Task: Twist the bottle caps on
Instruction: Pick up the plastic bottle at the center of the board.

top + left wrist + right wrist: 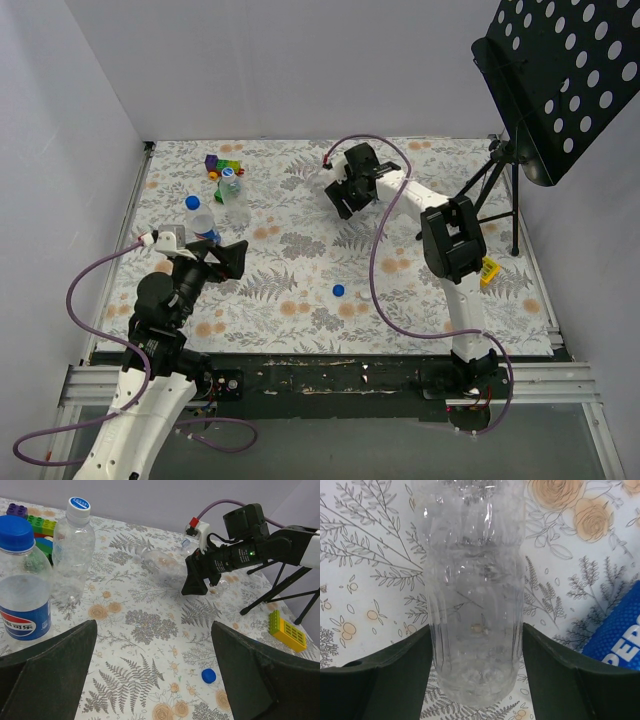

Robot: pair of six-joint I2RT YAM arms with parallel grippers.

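Right gripper straddles a lying clear bottle; whether clamped, unclear. Left gripper gapes beside a capped Pepsi bottle, blue cap loose near centre.

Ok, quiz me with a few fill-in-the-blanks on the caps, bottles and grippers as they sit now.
1. The one loose cap is ____ in colour.
2. The right gripper straddles the clear bottle, which lies on its ____.
3. The left gripper, beside the upright Pepsi bottle, is wide ____ and empty.
4. The lone block near the music stand is ____.
Missing words: blue; side; open; yellow.
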